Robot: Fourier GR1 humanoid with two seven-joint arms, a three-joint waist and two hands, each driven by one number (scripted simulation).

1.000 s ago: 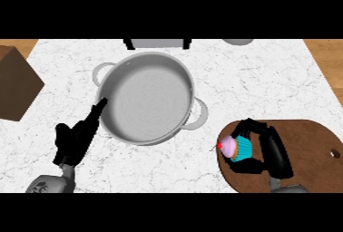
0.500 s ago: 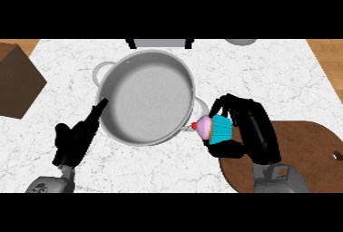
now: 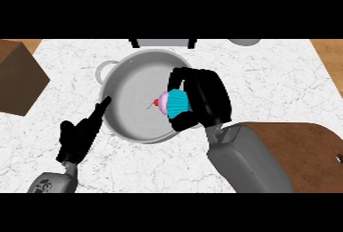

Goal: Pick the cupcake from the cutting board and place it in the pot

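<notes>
1. I read the step in hand as the carry into the pot: my right hand (image 3: 204, 97) hangs over the right half of the round grey metal pot (image 3: 137, 118), with the cupcake in a turquoise wrapper with pink frosting and a red top (image 3: 173, 102) in it.
2. The right hand's fingers and thumb are curled round the cupcake, clamped on its wrapper; the frosted end points left, toward the pot's middle, so the cupcake lies tipped on its side in the grasp.
3. The cupcake is off the brown wooden cutting board (image 3: 295, 142), which lies at the counter's right edge, partly behind my right forearm. I judge the cupcake to be above the pot's floor, not resting on it, though how high I cannot tell from straight above.
4. My left hand (image 3: 79, 136) hovers above the white marbled counter (image 3: 281, 77), its fingertips over the pot's left rim, fingers straight and together, holding nothing.
5. The next move, as I judge it, calls for lowering the right hand toward the pot's floor, turning the wrapper base downward, then parting the fingers to let go.
6. The risk I see: released while tipped, the cupcake may land on its side.
</notes>
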